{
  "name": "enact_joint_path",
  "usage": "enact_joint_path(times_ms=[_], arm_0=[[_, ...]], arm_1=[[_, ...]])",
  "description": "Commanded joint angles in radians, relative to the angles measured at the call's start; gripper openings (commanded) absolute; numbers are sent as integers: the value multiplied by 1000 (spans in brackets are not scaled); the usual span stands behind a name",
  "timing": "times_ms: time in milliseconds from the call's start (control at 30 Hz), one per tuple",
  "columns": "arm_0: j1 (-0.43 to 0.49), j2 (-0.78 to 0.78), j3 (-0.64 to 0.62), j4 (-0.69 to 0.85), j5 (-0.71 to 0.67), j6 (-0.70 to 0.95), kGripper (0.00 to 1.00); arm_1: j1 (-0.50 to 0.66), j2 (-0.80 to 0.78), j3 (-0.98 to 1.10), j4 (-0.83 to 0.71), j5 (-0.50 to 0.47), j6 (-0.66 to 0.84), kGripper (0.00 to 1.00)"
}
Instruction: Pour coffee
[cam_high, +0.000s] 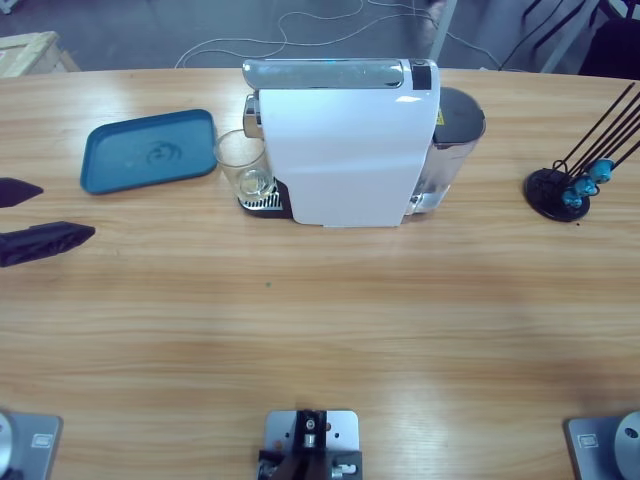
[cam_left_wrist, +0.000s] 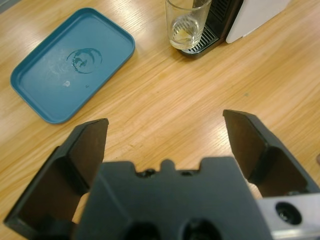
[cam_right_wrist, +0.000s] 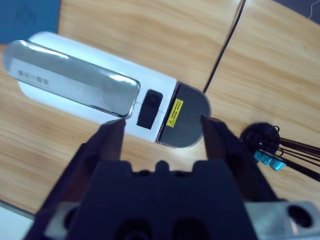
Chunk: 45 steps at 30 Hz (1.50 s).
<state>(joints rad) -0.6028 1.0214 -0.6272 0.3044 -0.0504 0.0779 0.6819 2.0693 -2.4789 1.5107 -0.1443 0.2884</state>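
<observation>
A clear glass tumbler (cam_high: 243, 165) (cam_left_wrist: 187, 22) stands on the drip grate of the white coffee machine (cam_high: 345, 145) (cam_right_wrist: 80, 85), under its spout. A thin layer of pale brownish coffee (cam_left_wrist: 181, 36) lies in its bottom. My left gripper (cam_high: 65, 210) (cam_left_wrist: 165, 130) is open at the table's left edge, low over the wood, pointing toward the glass and well short of it. My right gripper (cam_right_wrist: 161, 131) does not show in the high view. It hangs open above the machine's rear, over the black button and the grey water tank lid (cam_right_wrist: 185, 117), holding nothing.
A teal tray (cam_high: 150, 150) (cam_left_wrist: 70, 60) lies left of the glass. A black wire capsule stand (cam_high: 575, 185) (cam_right_wrist: 270, 145) with blue capsules sits at the far right. A black cable (cam_right_wrist: 225, 45) runs off behind the machine.
</observation>
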Motion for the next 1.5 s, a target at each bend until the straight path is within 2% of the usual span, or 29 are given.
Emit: enact_joint_path(times_ms=[33,833,1333,1500], arm_0=[[-7,29,24,-15,0,-8,987],[-7,52,6,-50,-11,0,987],[-7,95,-15,-50,-12,0,987],[-7,105,-20,-53,-18,1,987]], arm_1=[[18,0,116,-50,11,17,1000],[44,-73,265,-177,-1,63,1000],[43,-99,271,-180,-1,62,1000],[43,-175,369,-226,-4,61,1000]])
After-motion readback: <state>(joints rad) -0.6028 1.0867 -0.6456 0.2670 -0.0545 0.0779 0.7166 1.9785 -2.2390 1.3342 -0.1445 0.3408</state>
